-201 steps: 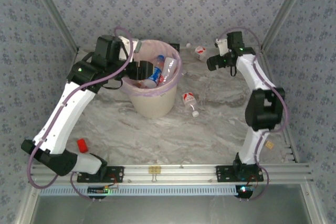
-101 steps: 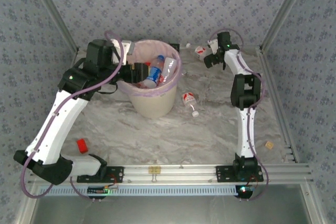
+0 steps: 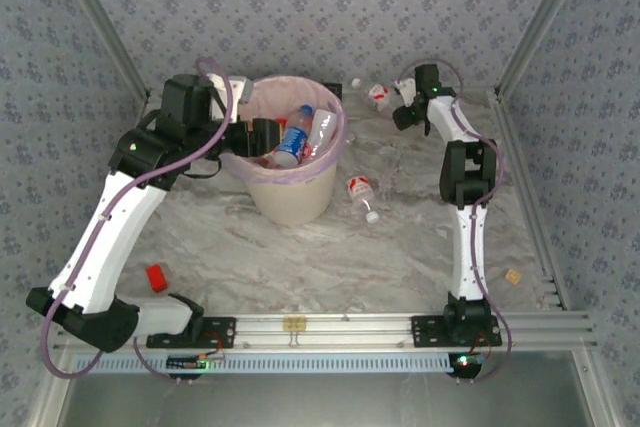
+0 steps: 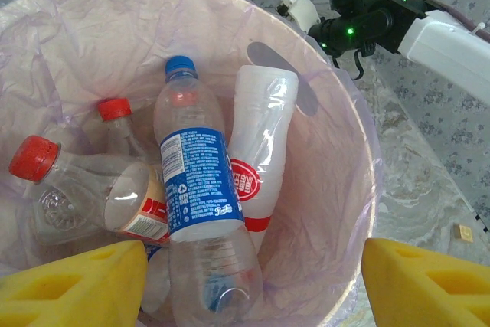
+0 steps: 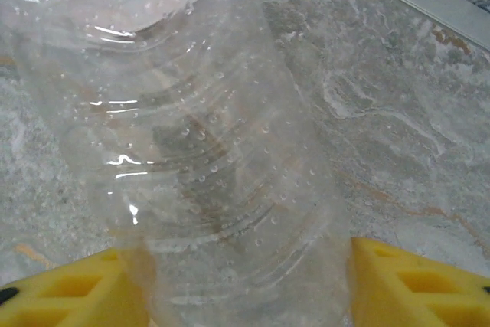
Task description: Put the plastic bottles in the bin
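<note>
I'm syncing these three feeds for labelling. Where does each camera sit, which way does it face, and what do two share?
Top external: above and behind the bases, looking down on table, bin, left arm, right arm.
Left wrist: above the bin, looking into it; left fingers at bottom corners.
Right wrist: low over the table, facing a clear bottle between right fingers.
Shared: top and left wrist show the blue-labelled bottle.

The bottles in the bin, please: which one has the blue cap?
The blue-labelled bottle in the middle of the bin, lying on top of the others; the red-capped bottles beside it are unlike it.
</note>
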Robot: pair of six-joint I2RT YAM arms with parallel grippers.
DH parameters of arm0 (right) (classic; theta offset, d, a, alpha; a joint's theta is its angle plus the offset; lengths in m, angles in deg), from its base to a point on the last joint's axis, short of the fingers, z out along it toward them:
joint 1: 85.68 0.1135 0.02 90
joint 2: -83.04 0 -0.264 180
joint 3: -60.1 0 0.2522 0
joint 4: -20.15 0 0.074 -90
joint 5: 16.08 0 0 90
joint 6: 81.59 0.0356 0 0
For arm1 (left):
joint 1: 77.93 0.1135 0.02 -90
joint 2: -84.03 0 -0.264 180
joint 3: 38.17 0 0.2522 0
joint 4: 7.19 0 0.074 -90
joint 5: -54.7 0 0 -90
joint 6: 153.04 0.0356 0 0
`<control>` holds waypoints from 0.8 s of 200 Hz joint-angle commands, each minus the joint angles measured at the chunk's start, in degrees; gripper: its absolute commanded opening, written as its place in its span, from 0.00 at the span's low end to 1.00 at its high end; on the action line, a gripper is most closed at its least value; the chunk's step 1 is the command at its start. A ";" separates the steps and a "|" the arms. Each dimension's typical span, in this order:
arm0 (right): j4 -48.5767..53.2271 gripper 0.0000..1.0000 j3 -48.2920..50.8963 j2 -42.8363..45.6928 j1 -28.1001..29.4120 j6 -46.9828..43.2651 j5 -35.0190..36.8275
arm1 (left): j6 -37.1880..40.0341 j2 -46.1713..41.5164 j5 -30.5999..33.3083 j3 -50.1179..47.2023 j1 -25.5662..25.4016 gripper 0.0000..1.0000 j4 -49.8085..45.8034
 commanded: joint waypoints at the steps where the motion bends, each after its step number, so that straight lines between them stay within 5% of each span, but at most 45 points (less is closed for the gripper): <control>1: 1.66 0.53 3.90 5.13 -0.53 -0.08 -2.32 | -0.12 0.69 -2.60 1.51 0.19 0.74 0.95; 117: -5.88 0.45 32.57 30.71 0.77 3.36 -2.14 | -8.00 1.00 -5.10 -3.86 0.30 0.75 11.49; 160: -5.55 0.44 41.65 44.39 2.44 14.09 -2.00 | -17.55 1.72 -7.55 -7.39 0.33 0.79 24.19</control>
